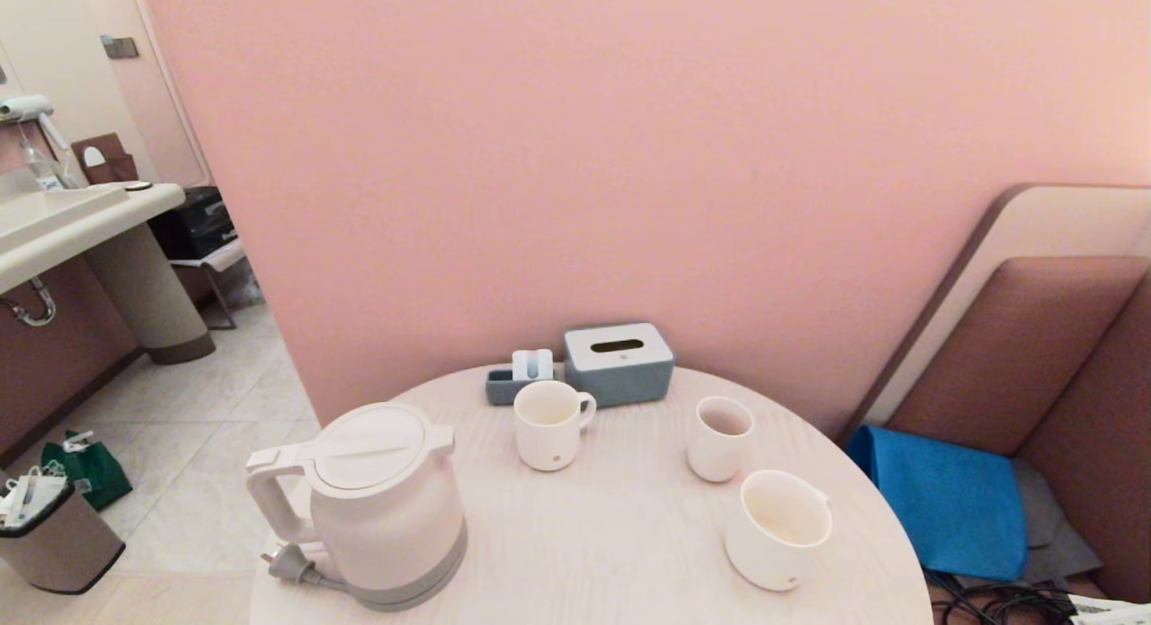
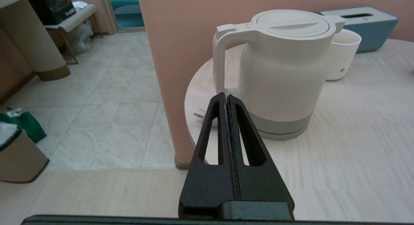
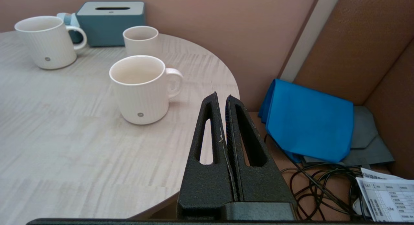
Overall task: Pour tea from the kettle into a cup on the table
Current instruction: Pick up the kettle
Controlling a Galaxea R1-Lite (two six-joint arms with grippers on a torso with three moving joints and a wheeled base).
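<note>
Kettle: The big white kettle (image 1: 382, 508) stands upright on the left near edge of the round surface (image 1: 584, 553). Its lid is on. Its loop handle (image 1: 270, 499) sticks out to the left, past the edge side. A plug (image 1: 288, 564) lies by its bottom.

Cup: The wide cup (image 1: 779, 529) sits on the right near side, well apart from the kettle. It looks empty or close to it. I can see no tea anywhere.

Other cups: A mug with a handle (image 1: 550, 424) stands near the middle back. A small tumbler (image 1: 720, 438) stands between that mug and the wide cup.

Back of surface: A blue-grey tissue box (image 1: 619, 362) and a small tray (image 1: 513, 382) sit by the pink wall.

Left gripper: The left gripper (image 2: 225, 97) hangs low, just before the kettle handle, not touching it. Its jaws are pressed tight together and hold nothing.

Right gripper: The right gripper (image 3: 221, 97) waits off the right edge, near the wide cup. Its jaws are squeezed together too, with nothing in them.

Step now: I think nothing has begun. The first job is to grab the kettle.

How to do it well: Spread the left jaws wide first. Slide them around the upright part of the handle, then squeeze hard, as the kettle may be heavy. Lift straight up so the plug does not drag. Carry it over the other cups slowly, and tip only when the spout is above the wide cup.
</note>
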